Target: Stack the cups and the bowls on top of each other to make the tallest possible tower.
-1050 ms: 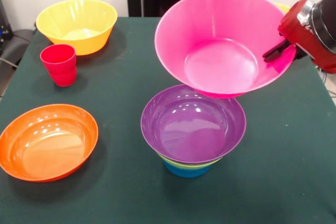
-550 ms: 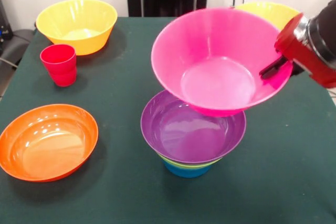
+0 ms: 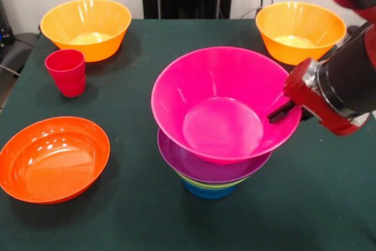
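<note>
The large pink bowl [image 3: 220, 107] sits low on the tower [image 3: 208, 181], resting in or just above the purple bowl [image 3: 202, 167]. Under the purple bowl, lime green rims and a small blue base show. My gripper [image 3: 281, 111] is shut on the pink bowl's right rim, one black finger inside the wall. Two yellow-orange bowls stand at the far side, one on the left [image 3: 86, 27] and one on the right [image 3: 299, 30]. The red cup [image 3: 66, 72] stands near the left one. The wide orange bowl [image 3: 53, 157] lies at front left.
The red and black arm [image 3: 338, 86] comes in from the upper right, over the right part of the green table [image 3: 135, 216]. The right yellow-orange bowl is just behind the arm.
The pink bowl came down and to the left with my gripper, from above the purple bowl to down on it. The right yellow-orange bowl is now uncovered.
</note>
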